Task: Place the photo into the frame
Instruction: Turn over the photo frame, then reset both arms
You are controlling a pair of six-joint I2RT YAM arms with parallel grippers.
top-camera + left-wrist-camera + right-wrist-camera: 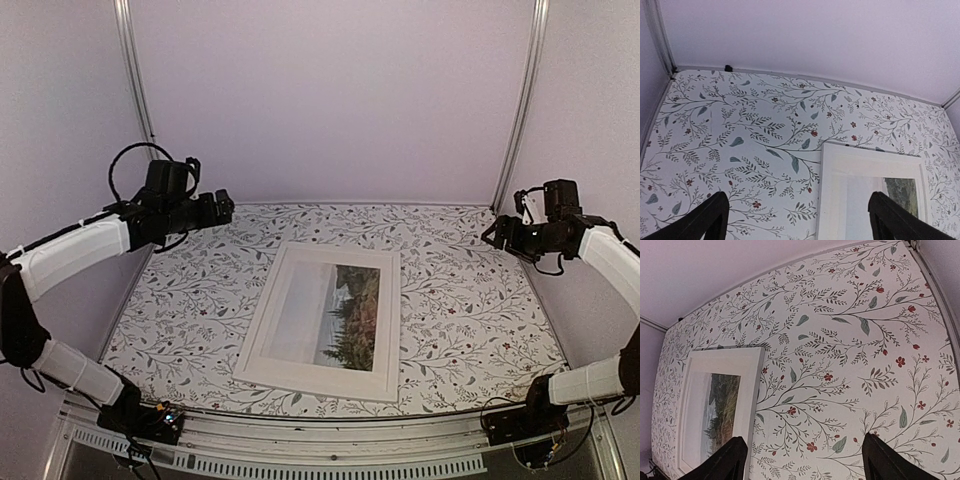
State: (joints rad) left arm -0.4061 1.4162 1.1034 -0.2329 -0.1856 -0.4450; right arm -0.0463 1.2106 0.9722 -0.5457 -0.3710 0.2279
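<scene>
Paper landscape photo (340,315) lies within the white-bordered rectangular frame (322,381) on the leaf-patterned table (460,300), while left gripper (797,197) and right gripper (804,438) hover with jaws spread wide, empty.

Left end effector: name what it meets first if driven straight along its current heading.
The left end effector would probably meet the floral table cover just beside the frame; depth is unclear, so possibly the frame's edge.

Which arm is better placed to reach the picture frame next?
Left, probably. The left gripper hangs open close to the far corner of the frame, which lies just ahead in its wrist view. The right gripper, also open, is farther off, with the frame well to one side of its view.
</scene>
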